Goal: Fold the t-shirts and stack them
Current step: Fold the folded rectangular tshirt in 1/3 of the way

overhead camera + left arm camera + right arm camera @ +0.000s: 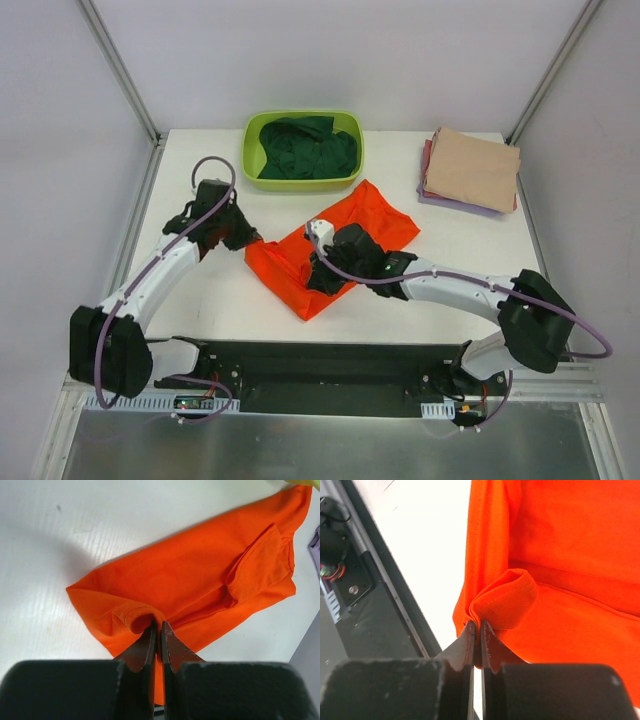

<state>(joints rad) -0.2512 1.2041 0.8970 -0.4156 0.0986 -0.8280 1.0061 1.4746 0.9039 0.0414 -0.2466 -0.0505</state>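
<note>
So the surface [210, 300] is basically split into done, in progress and not started.

The biggest thing is the orange tee [375, 215]. It's lying diagonally across the middle, near-left end towards the arms and far end pointing up towards the folded stack. My guess is it's only partway folded: it reads as a long strip, and in the left wrist view a sleeve is flapped over onto the body, but it's nowhere near a square yet.

The folded stack [475, 168] sits in the far right corner, well apart from the orange one. Tan is on top, with reddish and lilac edges peeking out underneath. Three look done, I'd say.

The lime tub [250, 150] is at the far edge with the dark green tee [305, 150] bunched up inside. Not touched as far as I can tell, so that one's left too.

Both arms are on the orange tee. The left gripper [159, 626] is clenched on a little roll of cloth at the tee's near-left end. The right gripper [477, 625] is pinched tight on a folded-over bit of hem along the near edge.

So: finish this fold, stack it, then the green.
</note>
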